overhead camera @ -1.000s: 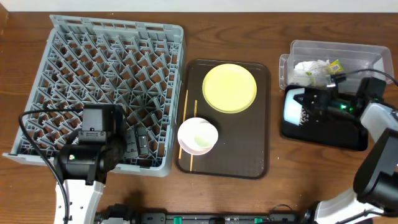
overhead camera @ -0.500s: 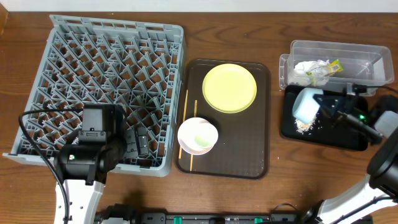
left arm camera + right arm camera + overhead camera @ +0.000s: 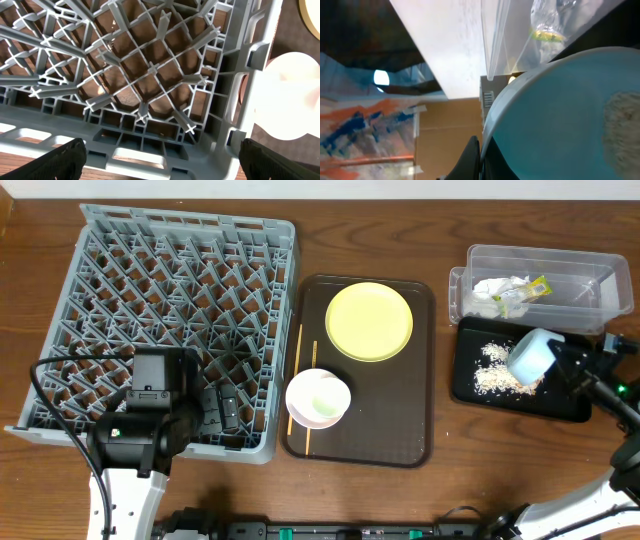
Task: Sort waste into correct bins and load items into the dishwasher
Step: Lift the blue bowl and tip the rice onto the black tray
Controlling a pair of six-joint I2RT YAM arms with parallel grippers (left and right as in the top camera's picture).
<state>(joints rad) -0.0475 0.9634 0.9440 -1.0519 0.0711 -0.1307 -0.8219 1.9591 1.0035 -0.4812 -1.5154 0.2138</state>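
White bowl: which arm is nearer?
Left. The left gripper is over the dish rack's near corner, beside the white bowl; the right gripper holds the light blue bowl over the black tray.

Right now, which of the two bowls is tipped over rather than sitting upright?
The light blue bowl, tilted on its side above the black tray at the table's right. The white bowl sits upright on the brown serving tray.

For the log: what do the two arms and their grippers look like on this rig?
Left arm: white lower link, black rounded joint with a small green light, boxy black wrist housing, and a black cable looping beside it. Left gripper: black fingers with a finely textured surface. Right arm: black upper parts with a green light, pale grey link below; right gripper also black.
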